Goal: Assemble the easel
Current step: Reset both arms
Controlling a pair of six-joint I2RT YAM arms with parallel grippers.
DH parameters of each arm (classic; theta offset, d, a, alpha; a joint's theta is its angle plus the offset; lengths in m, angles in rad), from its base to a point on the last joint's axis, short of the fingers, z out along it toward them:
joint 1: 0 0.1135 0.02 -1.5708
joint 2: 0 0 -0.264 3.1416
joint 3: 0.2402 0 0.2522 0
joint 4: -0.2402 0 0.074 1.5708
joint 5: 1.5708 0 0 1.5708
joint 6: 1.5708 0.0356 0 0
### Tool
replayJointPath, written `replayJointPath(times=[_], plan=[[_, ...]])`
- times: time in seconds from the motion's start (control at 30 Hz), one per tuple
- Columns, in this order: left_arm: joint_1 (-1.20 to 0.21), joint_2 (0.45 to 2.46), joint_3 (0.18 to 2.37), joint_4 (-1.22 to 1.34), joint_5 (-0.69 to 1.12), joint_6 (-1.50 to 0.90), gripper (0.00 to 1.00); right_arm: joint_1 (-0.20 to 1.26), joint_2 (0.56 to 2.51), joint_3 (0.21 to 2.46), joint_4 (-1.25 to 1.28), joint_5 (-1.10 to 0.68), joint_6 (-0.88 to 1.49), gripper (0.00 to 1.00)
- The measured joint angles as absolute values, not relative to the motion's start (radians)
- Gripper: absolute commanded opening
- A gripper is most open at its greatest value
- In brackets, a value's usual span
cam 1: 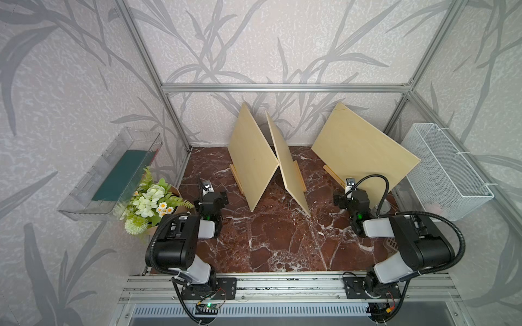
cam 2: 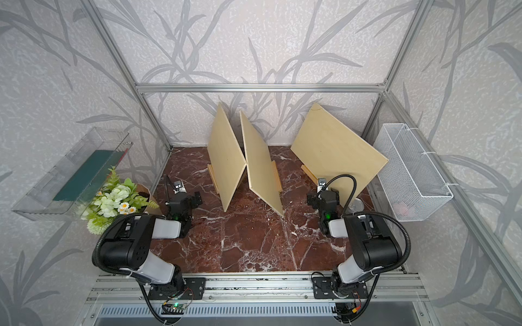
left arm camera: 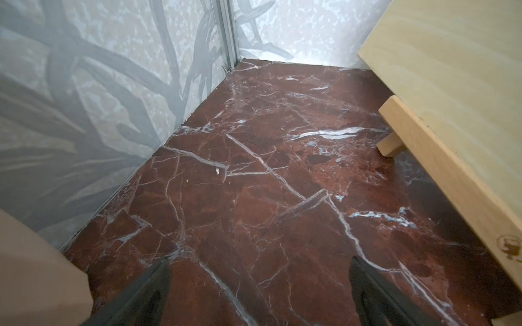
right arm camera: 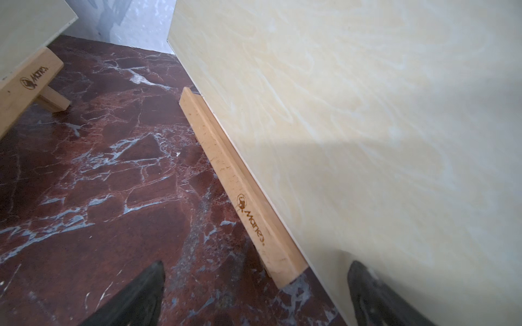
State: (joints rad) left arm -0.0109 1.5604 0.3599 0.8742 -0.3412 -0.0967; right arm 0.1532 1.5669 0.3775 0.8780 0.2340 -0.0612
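The easel ledge (right arm camera: 226,169) by my right tool (right arm camera: 257,266) seemingly read "Maries". It and my left tool (left arm camera: 260,261) gaped wide, empty.

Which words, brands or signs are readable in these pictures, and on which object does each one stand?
"Maries", beside a round emblem: right ledge under the right board.
"Maries" again: middle ledge.
Emblem on the left ledge: cut off, unreadable.
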Motion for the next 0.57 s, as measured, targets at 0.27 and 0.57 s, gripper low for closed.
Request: replayJointPath(times=[0.27,0.57], plan=[[-0.011,1.563,0.360,0.921,-0.341,-0.095,0.99,0.153,1.567,0.377,0.878,0.234,-0.060,0.99],[-0.011,1.566,0.360,0.950,-0.340,-0.089,0.99,0.104,1.562,0.379,0.868,0.132,-0.051,0.99]])
